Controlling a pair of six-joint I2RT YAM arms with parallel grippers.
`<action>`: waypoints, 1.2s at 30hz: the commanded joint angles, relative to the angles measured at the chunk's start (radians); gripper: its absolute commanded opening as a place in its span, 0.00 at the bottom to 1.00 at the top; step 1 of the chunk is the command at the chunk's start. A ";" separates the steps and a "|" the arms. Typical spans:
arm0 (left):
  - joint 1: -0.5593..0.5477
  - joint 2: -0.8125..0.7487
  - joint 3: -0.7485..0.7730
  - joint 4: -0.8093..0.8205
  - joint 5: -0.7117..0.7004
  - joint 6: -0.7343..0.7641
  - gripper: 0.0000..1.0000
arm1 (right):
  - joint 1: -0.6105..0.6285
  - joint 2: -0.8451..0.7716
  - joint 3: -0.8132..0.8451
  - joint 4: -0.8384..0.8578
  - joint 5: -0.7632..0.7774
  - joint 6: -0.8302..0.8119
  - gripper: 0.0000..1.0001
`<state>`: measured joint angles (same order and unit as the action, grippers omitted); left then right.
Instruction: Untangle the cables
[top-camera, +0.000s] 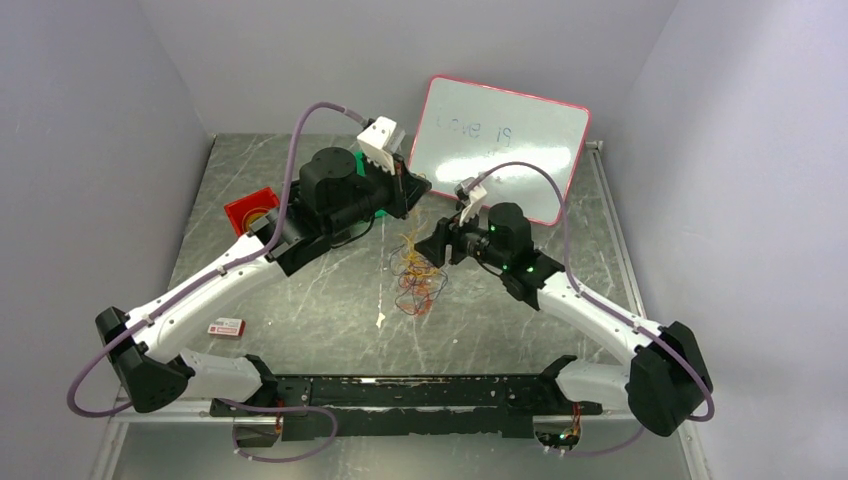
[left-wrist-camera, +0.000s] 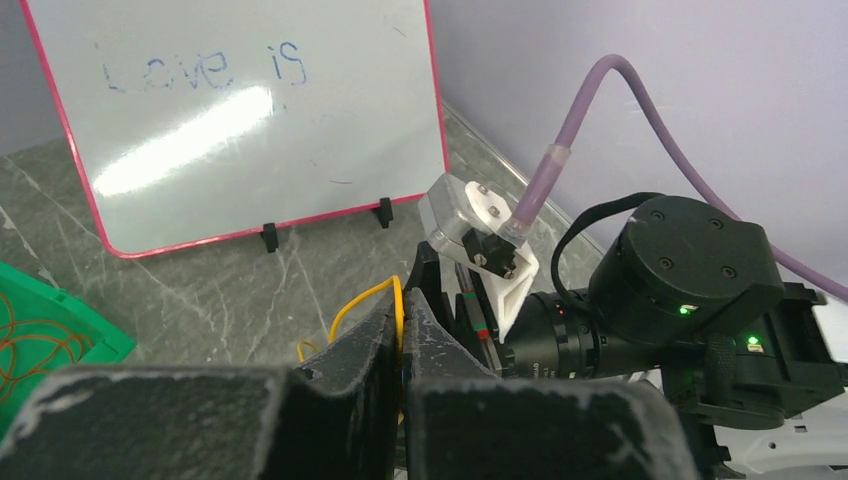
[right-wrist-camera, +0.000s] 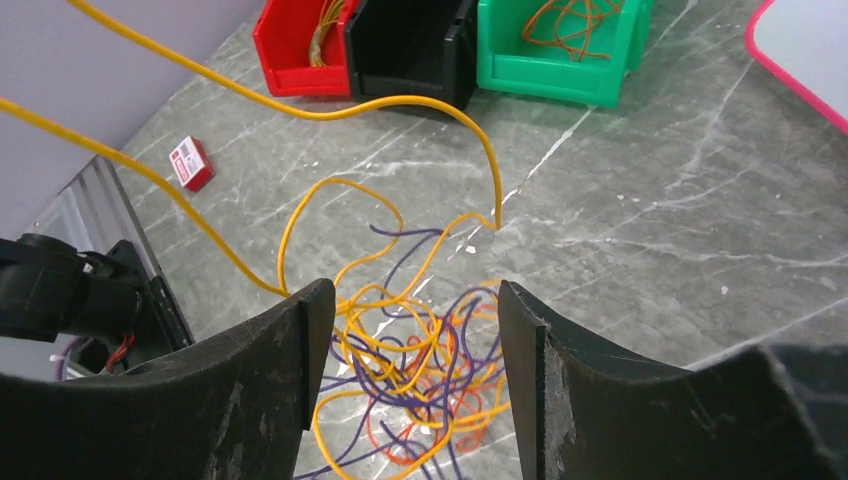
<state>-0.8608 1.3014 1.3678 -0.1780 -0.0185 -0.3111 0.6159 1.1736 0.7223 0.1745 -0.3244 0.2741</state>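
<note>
The cables (top-camera: 418, 278) lie in a loose heap on the desk (top-camera: 320, 290) between the two arms, directly beneath the right pincer (right-wrist-camera: 412, 295), whose jaws stand wide and empty over the knot. The left pincer (left-wrist-camera: 403, 335) is clamped tight on a yellow cable (right-wrist-camera: 300, 115), held above the desk on the heap's far side, so that strand slants up and away from the tangle. The right arm is nearer the heap. Which loops pin the yellow one is hard to tell.

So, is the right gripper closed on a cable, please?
No, the right gripper stands open, and the cables lie beyond it, unpinched.
</note>
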 joint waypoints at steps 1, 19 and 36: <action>0.002 -0.034 0.040 -0.008 0.032 0.000 0.07 | 0.004 -0.006 -0.005 0.068 -0.016 -0.010 0.64; 0.001 -0.023 0.105 -0.025 -0.082 -0.040 0.07 | 0.107 -0.152 -0.121 0.150 0.156 0.063 0.59; 0.002 -0.005 0.145 -0.026 -0.042 -0.020 0.07 | 0.111 -0.231 -0.048 -0.241 0.317 0.382 0.86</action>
<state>-0.8608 1.2919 1.4776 -0.2100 -0.0822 -0.3389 0.7219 0.9371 0.6407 0.0502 -0.0460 0.5114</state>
